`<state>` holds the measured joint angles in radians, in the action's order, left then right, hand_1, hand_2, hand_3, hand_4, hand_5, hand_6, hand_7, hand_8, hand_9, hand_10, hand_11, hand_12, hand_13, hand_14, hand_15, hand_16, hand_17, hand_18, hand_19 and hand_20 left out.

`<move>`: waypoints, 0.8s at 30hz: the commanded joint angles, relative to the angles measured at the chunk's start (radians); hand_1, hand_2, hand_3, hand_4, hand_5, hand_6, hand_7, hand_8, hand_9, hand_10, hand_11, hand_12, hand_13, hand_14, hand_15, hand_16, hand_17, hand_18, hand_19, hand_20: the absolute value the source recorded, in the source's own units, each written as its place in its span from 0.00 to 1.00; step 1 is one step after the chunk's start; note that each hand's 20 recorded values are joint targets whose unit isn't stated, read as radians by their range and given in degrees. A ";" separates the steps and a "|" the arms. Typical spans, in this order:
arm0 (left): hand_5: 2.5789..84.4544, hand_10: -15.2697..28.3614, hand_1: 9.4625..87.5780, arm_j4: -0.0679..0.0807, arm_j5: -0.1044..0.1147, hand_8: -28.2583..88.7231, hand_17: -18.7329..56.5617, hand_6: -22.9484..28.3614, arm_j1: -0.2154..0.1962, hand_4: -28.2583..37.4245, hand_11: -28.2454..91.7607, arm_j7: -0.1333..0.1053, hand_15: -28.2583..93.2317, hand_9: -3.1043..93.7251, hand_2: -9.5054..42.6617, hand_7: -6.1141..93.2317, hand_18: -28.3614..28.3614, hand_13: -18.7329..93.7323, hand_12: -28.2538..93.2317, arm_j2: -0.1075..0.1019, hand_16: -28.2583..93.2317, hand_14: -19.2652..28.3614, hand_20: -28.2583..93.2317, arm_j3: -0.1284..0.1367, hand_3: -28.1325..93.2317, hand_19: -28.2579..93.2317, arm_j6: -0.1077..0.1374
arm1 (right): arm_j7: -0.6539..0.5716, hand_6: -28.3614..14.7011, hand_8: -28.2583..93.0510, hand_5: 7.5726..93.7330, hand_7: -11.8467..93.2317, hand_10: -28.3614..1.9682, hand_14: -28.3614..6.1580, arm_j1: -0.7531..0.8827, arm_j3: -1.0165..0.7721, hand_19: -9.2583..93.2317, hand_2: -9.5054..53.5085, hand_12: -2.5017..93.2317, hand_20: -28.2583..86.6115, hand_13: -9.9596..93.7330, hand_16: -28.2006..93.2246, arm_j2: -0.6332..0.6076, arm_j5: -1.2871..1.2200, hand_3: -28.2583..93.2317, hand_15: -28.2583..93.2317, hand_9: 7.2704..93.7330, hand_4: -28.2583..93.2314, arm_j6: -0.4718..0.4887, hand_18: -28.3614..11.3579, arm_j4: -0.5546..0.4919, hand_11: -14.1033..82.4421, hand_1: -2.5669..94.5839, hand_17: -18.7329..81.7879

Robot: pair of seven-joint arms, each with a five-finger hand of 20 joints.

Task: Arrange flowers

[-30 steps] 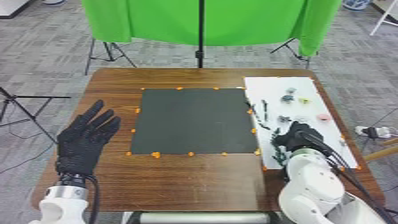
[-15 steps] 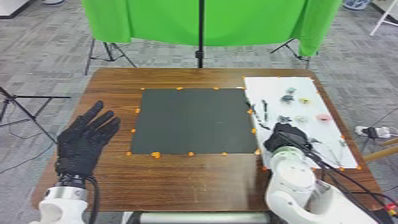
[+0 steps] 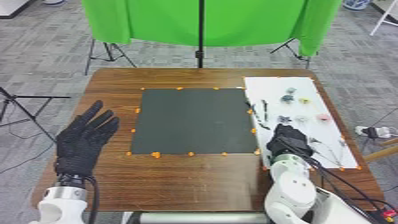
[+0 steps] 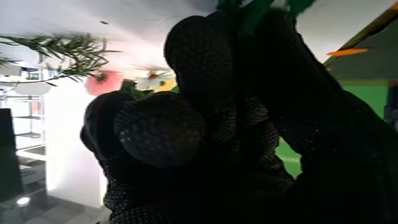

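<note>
In the head view my right hand (image 3: 289,139) is over the near part of the white sheet (image 3: 274,86). Just beyond it lie a grey-blue flower (image 3: 284,119), a pale flower (image 3: 300,118) and a pink flower (image 3: 323,117). Farther up are a teal flower (image 3: 287,99) and a yellow flower (image 3: 305,100). Dark green stems (image 3: 265,107) run along the sheet's left side. In the right wrist view, my right hand (image 4: 160,130) is closed, with green leaves (image 4: 258,12) by its curled fingertips. My left hand (image 3: 84,137) is open left of the dark mat (image 3: 191,120).
Small orange pieces (image 3: 156,155) edge the dark mat. Thin sprigs (image 3: 336,150) lie on the sheet right of my right hand. Beyond the brown table (image 3: 187,187) stand a green cloth (image 3: 151,22) and a black stand (image 3: 200,54).
My right hand has moved left across the near part of the sheet, and leafy stems seen beside it earlier are now covered. The left hand has stayed where it was.
</note>
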<state>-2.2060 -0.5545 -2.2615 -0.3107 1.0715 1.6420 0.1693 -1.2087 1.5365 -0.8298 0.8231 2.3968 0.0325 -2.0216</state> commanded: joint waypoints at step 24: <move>0.45 0.81 0.19 0.017 -0.020 0.17 0.10 0.64 0.132 0.04 0.42 0.083 0.62 0.37 0.31 0.15 0.92 0.37 0.31 -0.025 0.16 0.96 0.32 -0.028 0.89 0.65 -0.003 | 0.362 0.54 0.39 0.87 0.46 0.49 0.65 -0.399 0.204 1.00 0.00 0.30 0.58 0.93 0.38 0.500 0.090 0.84 0.83 0.94 0.00 0.014 0.22 0.257 0.61 0.60 0.76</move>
<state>-2.2247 -0.5588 -2.2553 -0.2710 1.0711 1.6761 0.1759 -0.8865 1.2854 -0.7540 1.0986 2.4793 0.0757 -1.9121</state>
